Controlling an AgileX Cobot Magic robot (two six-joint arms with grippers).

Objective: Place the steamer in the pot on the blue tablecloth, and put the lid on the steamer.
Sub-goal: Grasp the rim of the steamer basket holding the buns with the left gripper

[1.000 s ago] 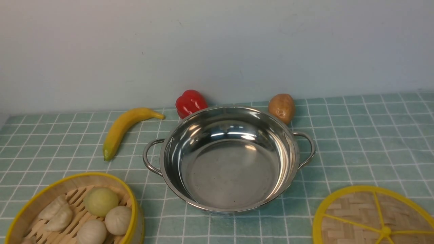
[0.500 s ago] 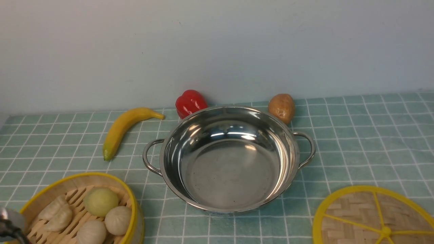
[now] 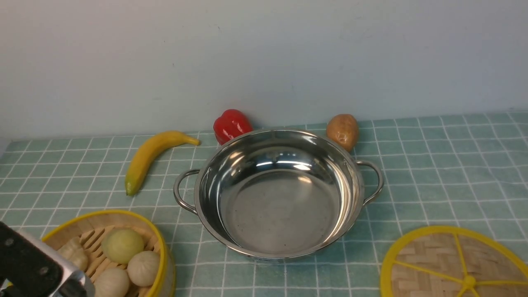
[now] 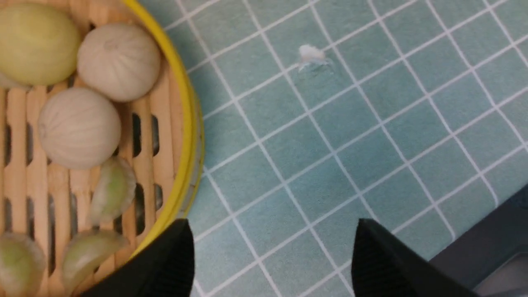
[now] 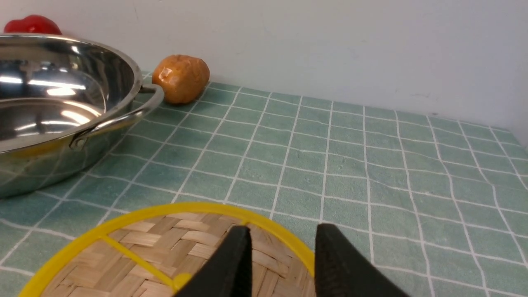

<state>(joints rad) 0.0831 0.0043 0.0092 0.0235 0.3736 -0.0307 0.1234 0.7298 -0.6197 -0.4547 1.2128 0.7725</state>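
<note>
The steamer (image 3: 108,213), a bamboo basket with a yellow rim, holds buns and dumplings at the near left of the blue tablecloth (image 3: 433,173). The empty steel pot (image 3: 280,206) stands mid-cloth. The woven lid (image 3: 433,264) lies flat at the near right. My left gripper (image 4: 272,231) is open above bare cloth just outside the steamer's rim (image 4: 187,136), one finger (image 4: 173,264) overlapping that rim. In the right wrist view my right gripper (image 5: 282,237) hangs open over the edge of the lid (image 5: 144,247), holding nothing, with the pot (image 5: 62,103) beyond it.
A banana (image 3: 150,159) lies left of the pot. A red pepper (image 3: 232,125) and a potato (image 3: 343,131) sit behind it against the wall. A dark table edge (image 4: 495,243) shows near my left gripper.
My left arm has come into the front view at the lower left and now covers part of the steamer. Nothing on the cloth has moved.
</note>
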